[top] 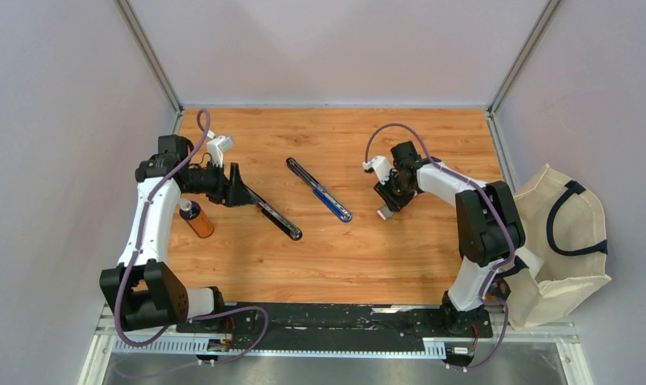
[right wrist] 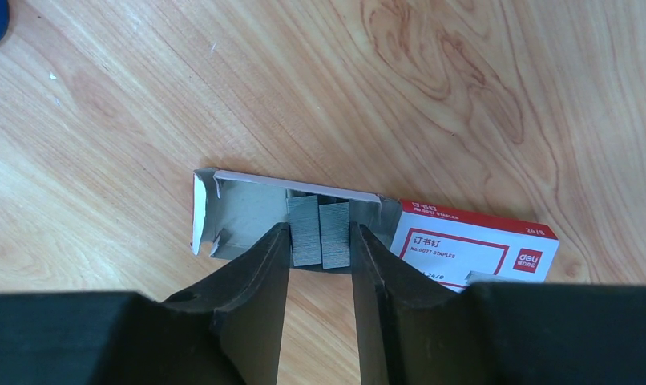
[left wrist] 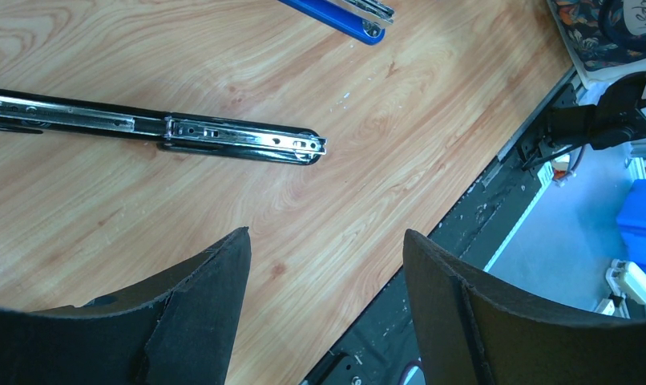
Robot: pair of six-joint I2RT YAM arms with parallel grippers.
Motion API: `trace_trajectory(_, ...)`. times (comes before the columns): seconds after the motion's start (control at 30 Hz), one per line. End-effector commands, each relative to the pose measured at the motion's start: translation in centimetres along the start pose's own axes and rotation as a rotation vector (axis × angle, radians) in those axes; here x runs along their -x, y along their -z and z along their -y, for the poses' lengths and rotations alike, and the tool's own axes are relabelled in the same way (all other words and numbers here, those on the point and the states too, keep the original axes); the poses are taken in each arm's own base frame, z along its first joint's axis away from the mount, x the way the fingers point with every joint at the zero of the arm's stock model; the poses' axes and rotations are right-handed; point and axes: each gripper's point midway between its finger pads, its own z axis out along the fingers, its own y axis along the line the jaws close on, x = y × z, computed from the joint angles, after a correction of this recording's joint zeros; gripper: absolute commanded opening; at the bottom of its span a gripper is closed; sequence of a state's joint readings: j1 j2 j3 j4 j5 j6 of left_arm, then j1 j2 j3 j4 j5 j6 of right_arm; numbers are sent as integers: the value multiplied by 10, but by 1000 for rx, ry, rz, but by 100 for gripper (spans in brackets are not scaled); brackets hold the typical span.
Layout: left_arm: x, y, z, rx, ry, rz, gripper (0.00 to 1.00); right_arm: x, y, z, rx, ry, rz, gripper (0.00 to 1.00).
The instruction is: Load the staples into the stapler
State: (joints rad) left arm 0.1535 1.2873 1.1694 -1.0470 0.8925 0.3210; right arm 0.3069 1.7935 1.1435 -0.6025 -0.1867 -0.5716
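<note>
The right gripper (right wrist: 320,241) hung low over the table (top: 344,257), its fingers (right wrist: 260,273) drawn in narrow on the staples (right wrist: 320,233). In the right wrist view one dark pad lay against each outer side of two short grey strips lying side by side. The strips sat in the pulled-out grey tray (right wrist: 240,212) of the staple box (right wrist: 472,249). The white sleeve with its red label lay flat just to the right of the fingers. From the top camera the box showed as a small pale shape on the right half of the table, under the right gripper's tips.

The left gripper (left wrist: 326,241) had its fingers spread wide with only bare wood between them, holding nothing. It sat at the far-left end of the black stapler (left wrist: 240,138), which lay flat and lengthwise with its chrome channel facing up. A blue stapler (top: 324,195) lay parallel to it, nearer the table's middle and apart from it, well clear of the staple box.

An orange bottle (top: 198,220) lay beside the left arm. A cream tote bag (top: 564,265) hung off the table's right edge.
</note>
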Motion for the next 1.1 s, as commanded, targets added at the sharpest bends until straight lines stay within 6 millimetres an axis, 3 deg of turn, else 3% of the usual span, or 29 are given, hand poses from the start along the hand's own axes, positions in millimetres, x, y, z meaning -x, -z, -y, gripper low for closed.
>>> trace_trajectory(0.0, 4, 1, 3, -20, -38, 26, 78, 14, 10, 9, -48, -6, 58, 36)
trace_trajectory(0.6, 3, 1, 4, -24, -38, 28, 78, 1, -6, 5, -9, -15, -7, 44)
trace_trajectory(0.83, 4, 1, 4, -24, -40, 28, 78, -1, -8, 5, 0, -19, -15, 38)
trace_trajectory(0.93, 3, 1, 4, -25, -36, 27, 78, 1, -7, 5, -3, -22, -8, 31)
trace_trajectory(1.07, 3, 1, 4, -25, -37, 27, 78, 4, -5, 6, -11, -21, 1, 31)
